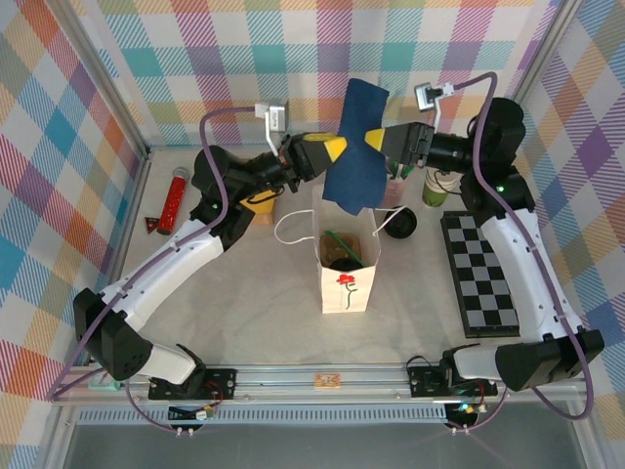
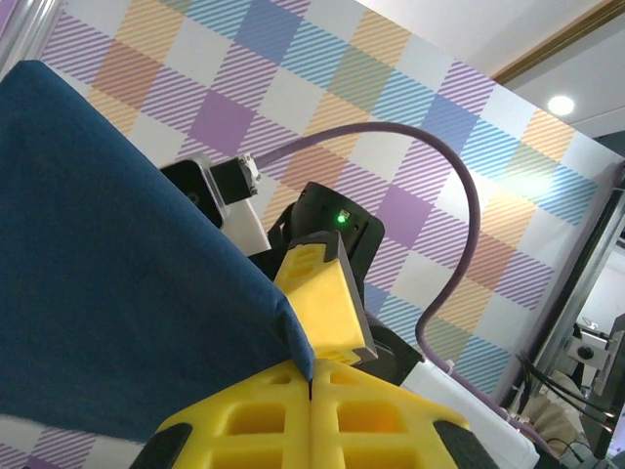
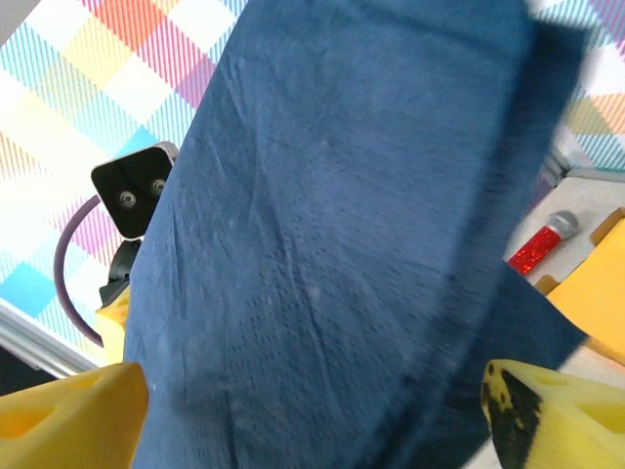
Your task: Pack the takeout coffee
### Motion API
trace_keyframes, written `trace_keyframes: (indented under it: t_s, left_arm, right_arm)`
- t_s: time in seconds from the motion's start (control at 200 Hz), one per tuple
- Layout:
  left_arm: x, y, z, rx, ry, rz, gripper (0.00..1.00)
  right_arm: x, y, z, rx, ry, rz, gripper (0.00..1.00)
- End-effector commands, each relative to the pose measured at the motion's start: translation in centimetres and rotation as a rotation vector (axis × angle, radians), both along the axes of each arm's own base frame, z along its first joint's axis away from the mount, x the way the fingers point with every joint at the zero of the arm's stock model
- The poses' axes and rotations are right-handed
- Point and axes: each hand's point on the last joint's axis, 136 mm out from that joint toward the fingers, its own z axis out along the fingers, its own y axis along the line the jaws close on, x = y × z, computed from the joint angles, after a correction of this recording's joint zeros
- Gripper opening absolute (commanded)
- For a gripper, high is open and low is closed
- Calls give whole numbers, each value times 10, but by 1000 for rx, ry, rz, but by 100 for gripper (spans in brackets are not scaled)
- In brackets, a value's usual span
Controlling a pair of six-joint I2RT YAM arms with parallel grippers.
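Note:
A dark blue napkin (image 1: 356, 147) hangs in the air above the white paper bag (image 1: 347, 293), which stands upright at the table's centre with its mouth open. My left gripper (image 1: 337, 149) is shut on the napkin's corner (image 2: 293, 337), its yellow fingers (image 2: 244, 420) pressed together. My right gripper (image 1: 376, 140) is open, and the napkin (image 3: 332, 244) hangs between its spread yellow fingertips (image 3: 68, 420). Inside the bag's mouth I see a dark round shape (image 1: 342, 260) with a green stick poking out of it.
A lidless stack of green-and-cream cups (image 1: 439, 188) and a loose black lid (image 1: 400, 227) sit right of the bag. A black checkered mat (image 1: 479, 274) lies further right. A red glittery tube (image 1: 176, 195) and a red triangle (image 1: 156, 225) lie at the left.

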Motion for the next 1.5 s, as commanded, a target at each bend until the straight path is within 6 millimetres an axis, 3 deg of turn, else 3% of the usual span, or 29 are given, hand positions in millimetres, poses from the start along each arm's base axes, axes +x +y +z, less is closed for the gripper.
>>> trace_keyframes:
  t_s: [0.0,0.255,0.51,0.7,0.915,0.965,1.225,1.496]
  left_arm:
    - [-8,0,5,-30,-38,-19,0]
    - [-1,-5,-15,35,-25,4,0]
    - [-2,-2,-26,88,-27,48,0]
    - [2,-1,-32,122,-26,86,6]
    - [15,-2,-50,185,10,147,46]
    - [17,-1,-53,201,11,166,52]
    - [25,17,-61,279,-2,319,60]
    - [38,31,-82,361,40,439,62]
  right_arm:
    - [-9,7,7,19,-34,55,83]
    - [-16,7,11,14,-69,37,48]
    - [-19,3,14,3,-102,0,24]
    - [-19,2,8,-19,-112,-29,15]
    - [-14,0,-6,-58,-127,-92,10]
    - [-11,0,-10,-66,-126,-106,10]
    - [0,10,-41,-126,-108,-166,6]
    - [1,16,-59,-210,-129,-230,1]
